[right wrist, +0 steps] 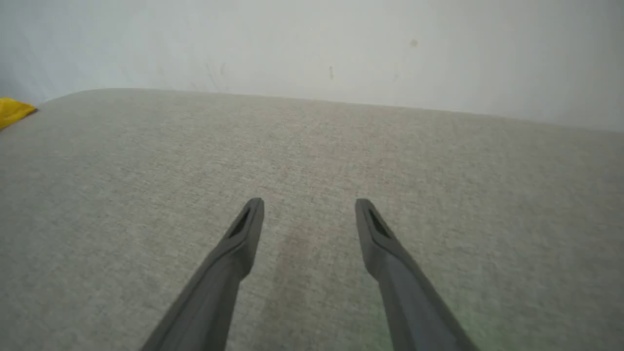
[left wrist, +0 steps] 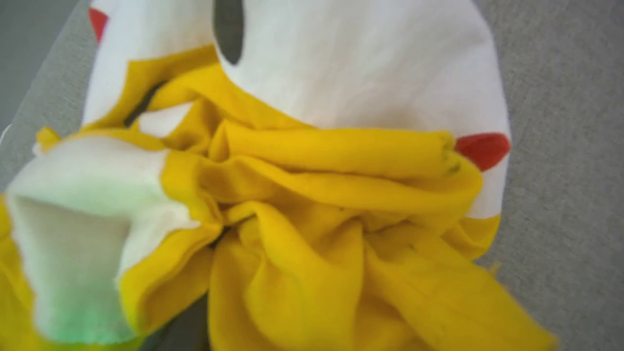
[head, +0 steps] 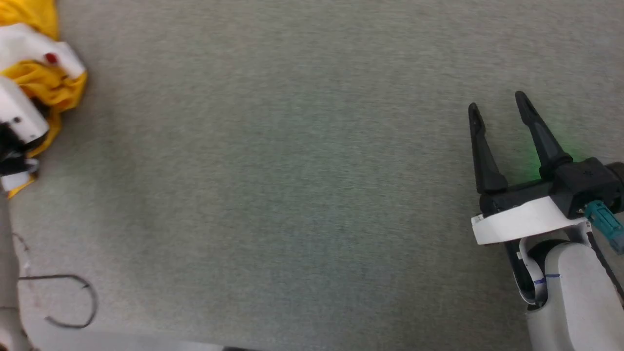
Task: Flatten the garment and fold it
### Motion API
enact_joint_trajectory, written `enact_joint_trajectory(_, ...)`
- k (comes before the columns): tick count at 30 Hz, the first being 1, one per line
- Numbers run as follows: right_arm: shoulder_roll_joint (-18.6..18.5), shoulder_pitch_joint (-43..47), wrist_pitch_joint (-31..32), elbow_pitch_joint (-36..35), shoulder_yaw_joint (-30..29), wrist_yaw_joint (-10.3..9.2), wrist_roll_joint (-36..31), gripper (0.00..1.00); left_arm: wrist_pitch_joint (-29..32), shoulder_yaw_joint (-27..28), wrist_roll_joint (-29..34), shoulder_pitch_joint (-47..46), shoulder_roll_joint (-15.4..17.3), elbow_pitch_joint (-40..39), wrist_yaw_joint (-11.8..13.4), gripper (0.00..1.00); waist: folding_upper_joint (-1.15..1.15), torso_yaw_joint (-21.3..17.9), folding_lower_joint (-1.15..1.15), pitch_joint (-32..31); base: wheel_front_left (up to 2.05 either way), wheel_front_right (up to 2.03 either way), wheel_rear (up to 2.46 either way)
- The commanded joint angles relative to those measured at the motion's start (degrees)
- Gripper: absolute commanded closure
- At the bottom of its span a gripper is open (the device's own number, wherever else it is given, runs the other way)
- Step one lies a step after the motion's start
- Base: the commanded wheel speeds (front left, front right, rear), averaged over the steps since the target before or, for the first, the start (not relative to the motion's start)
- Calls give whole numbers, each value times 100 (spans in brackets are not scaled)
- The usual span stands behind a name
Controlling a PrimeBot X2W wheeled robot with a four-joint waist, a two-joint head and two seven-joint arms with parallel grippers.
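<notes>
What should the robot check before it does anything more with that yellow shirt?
1. Is the garment flat: not ok; it lies bunched in deep folds.
2. Is it central on the grey surface: not ok; it sits at the far left in the head view.
3. Is the right gripper ready: ok; open and empty.
4. Is that gripper near the cloth: not ok; it hovers far from it.
5. Left grip on the cloth: cannot tell; the left wrist is over it, fingers hidden.
</notes>
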Motion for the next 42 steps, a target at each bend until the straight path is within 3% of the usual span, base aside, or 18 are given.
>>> enact_joint_trajectory(1,7,-21,-65,55,-26,-11,58,0,88,-48,38,419,-97,46,76,100,0,-359,1,12,0,0,0)
enact_joint_trajectory(3,9,19,-113,141,-72,-11,72,0,-262,-25,191,560,33,-361,161,100,0,-354,1,-217,0,0,0)
enact_joint_trajectory(8,11,193,-192,376,-152,-11,230,0,-2141,79,795,624,353,-1098,426,100,0,-328,1,-931,0,0,0)
enact_joint_trajectory(14,12,438,-221,557,-295,-11,350,0,-3687,-327,1378,324,447,-1540,286,100,0,-358,1,-1793,0,0,0)
enact_joint_trajectory(19,12,729,-240,645,-461,-11,482,0,-4356,-872,1626,-145,245,-1803,-6,100,0,-488,1,-2374,0,0,0)
enact_joint_trajectory(27,12,1114,-197,608,-565,-11,634,0,-4436,-1831,1603,-666,-612,-1944,-521,100,0,-1035,1,-2953,0,0,0)
enact_joint_trajectory(34,12,1203,-135,580,-461,-11,717,0,-4253,-2411,1212,-533,-1532,-1639,-785,100,0,-1668,1,-3058,0,0,0)
enact_joint_trajectory(42,12,1264,-74,552,-400,-11,790,0,-3346,-3080,494,261,-2145,-717,-994,100,0,-2204,1,-2955,0,0,0)
